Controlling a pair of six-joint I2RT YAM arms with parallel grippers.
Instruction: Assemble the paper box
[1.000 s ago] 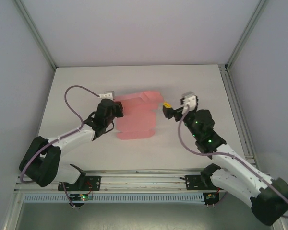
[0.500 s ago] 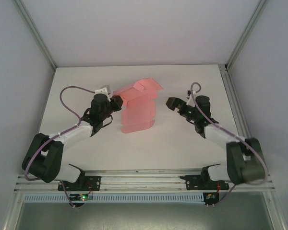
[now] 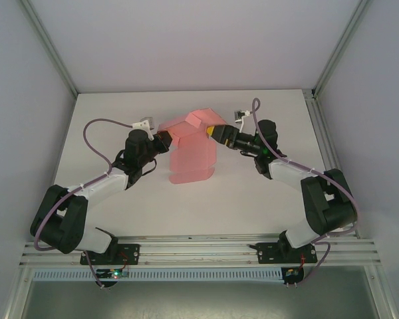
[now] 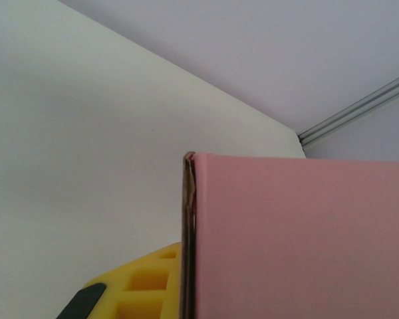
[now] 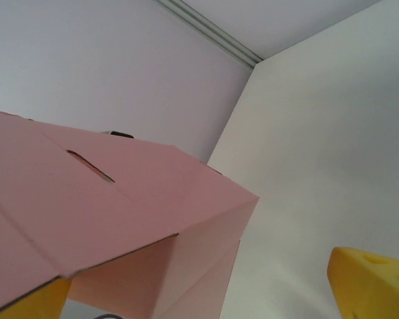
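Folding is partway done: the paper box (image 3: pixel 193 159) rears up as a half-formed pink shell, its lower end seemingly resting on the white table (image 3: pixel 266 199) and its top flaps (image 3: pixel 199 121) bent over but not tucked. At the box's upper left edge the left gripper (image 3: pixel 162 141) is clamped on the card. Its wrist view has the card's cut edge (image 4: pixel 188 239) pressed against one yellow finger pad (image 4: pixel 143 287), with the other pad hidden behind the panel. That pinch looks to be what props the box upright so its other side can be worked. At the box's upper right corner the right gripper (image 3: pixel 217 133) has its jaws spread, one yellow finger (image 5: pixel 372 279) clear of the card and its twin tucked under the folded flap, whose slot (image 5: pixel 90 166) is unfilled. I'd guess it is lining up to take that flap and press it home.
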